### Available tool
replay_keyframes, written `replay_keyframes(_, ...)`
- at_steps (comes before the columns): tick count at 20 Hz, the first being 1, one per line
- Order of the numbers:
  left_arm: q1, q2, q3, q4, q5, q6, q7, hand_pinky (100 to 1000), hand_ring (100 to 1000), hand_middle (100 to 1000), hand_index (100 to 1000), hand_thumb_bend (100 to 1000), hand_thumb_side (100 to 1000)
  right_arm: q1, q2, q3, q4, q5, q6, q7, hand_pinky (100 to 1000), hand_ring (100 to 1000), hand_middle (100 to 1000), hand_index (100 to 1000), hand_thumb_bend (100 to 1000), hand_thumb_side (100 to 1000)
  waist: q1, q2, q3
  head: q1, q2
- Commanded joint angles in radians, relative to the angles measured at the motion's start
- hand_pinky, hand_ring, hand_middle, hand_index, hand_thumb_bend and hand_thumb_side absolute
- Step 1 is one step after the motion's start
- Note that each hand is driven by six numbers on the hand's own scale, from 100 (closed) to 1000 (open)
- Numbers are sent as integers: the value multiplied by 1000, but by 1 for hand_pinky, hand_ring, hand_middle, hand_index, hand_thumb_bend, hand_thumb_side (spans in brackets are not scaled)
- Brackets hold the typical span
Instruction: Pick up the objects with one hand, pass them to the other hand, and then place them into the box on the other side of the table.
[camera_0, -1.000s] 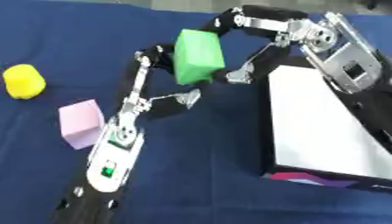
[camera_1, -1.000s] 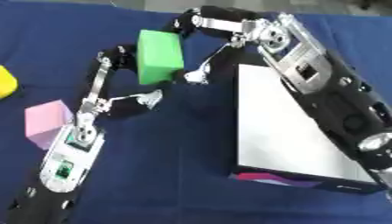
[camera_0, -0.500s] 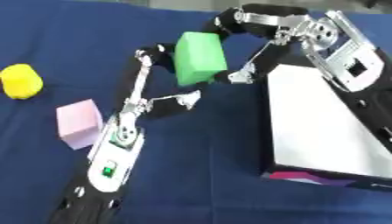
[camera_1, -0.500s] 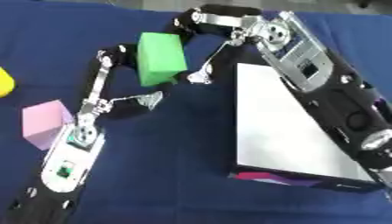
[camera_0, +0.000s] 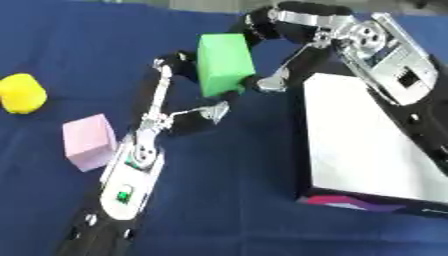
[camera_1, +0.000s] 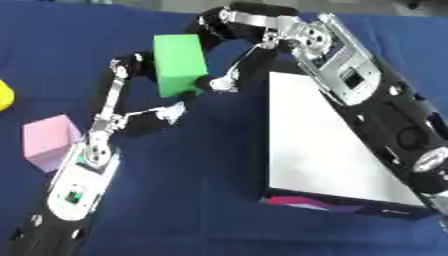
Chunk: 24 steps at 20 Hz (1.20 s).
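Two hands meet on one green block (camera_0: 225, 64), held off the blue table (camera_0: 236, 200) at the handover: the left hand (camera_0: 179, 107) has a long finger reaching up the block's left face and its thumb spread apart below the block's bottom edge, so it looks only half closed on it, while the right hand (camera_0: 278, 42) curls over the top right corner with one finger pressed against the lower right edge. The risk I see is in the timing of the exchange: if the left fingers let go before the right fingers have the block pinched on two opposing faces, it could tip about that top corner and drop to the cloth between the fingers and the white box (camera_0: 367, 145), which lies just right of the right hand's fingers. A tall block held near one corner may also swing and clip the box's near wall on the way over. How much of the right hand's thumb is behind the block cannot be seen, nor whether the left fingertip truly touches it. The pink cube (camera_0: 89, 141) sits just left of the left forearm, and the yellow object (camera_0: 21, 93) lies well to the left of both hands; its shape is hard to make out.
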Motion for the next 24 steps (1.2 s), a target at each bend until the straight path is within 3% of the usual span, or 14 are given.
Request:
replay_keyframes(1, -9, -11, -13, -6, -6, -3, 7, 778, 593, 546, 736, 584, 376, -25, -25, -24, -23, -15, 4, -15, 811, 750, 326, 658, 158, 100, 8, -13, -1, 0, -9)
replay_keyframes(16, -3, -2, -13, -6, -31, -23, 6, 806, 658, 620, 827, 786, 393, -16, -42, -38, -13, -19, 4, -44, 809, 747, 314, 638, 181, 100, 13, -19, -3, -3, -6)
replay_keyframes(21, 1, 0, -12, -6, -43, -32, -2, 806, 658, 620, 827, 786, 393, -14, -49, -40, -18, -24, 3, -55, 809, 747, 314, 638, 181, 100, 14, -21, -4, -6, -3)
replay_keyframes(24, 17, 38, 3, -9, -56, -21, 18, 800, 656, 618, 825, 774, 381, 17, -85, -64, -48, -40, -11, -82, 807, 744, 318, 637, 204, 100, 20, -44, -22, -14, 15)
